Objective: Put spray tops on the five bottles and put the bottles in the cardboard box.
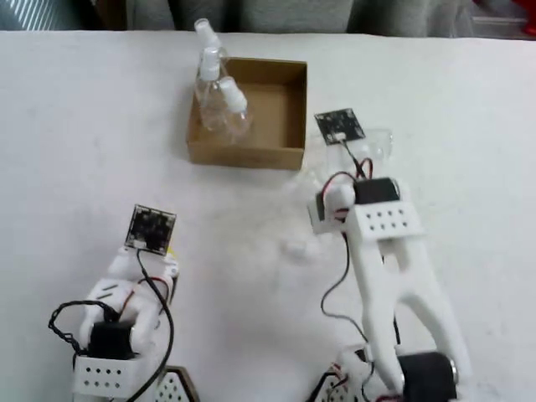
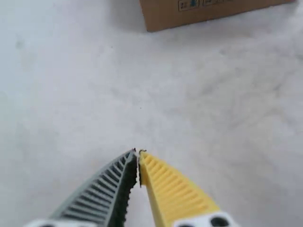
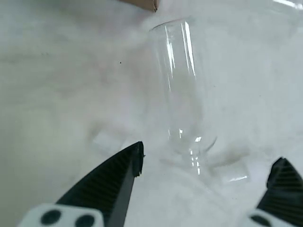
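Right hand (image 3: pixel 208 158), seen from its own wrist: two dark fingers spread wide apart, holding nothing, low over the white table (image 1: pixel 84 126). Between and just beyond the fingers lies a clear bottle (image 3: pixel 182 94) on its side, its narrow neck end pointing back toward the hand. The neck looks bare, with no spray top, though the glare makes this hard to confirm. The wide spread is probably there so the fingers can pass either side of the round body before closing. A small pale piece (image 3: pixel 105 141) lies on the table near one finger; it is too faint to tell whether it is a spray top.

From above, this arm reaches forward to a spot just beside the near right corner of the cardboard box (image 1: pixel 251 155). The lying bottle is therefore close to where it must end up.

Inside the box, a cluster of clear bottles with white spray tops (image 1: pixel 219 92) leans against the left wall. About three tops can be counted. Crowding them to one side appears to leave room for the rest.

Left hand (image 2: pixel 138 153): grey and yellow ridged fingers pressed together, empty, tips just above bare table, the box (image 2: pixel 203 12) well ahead of it. It seems parked out of the working arm's way.
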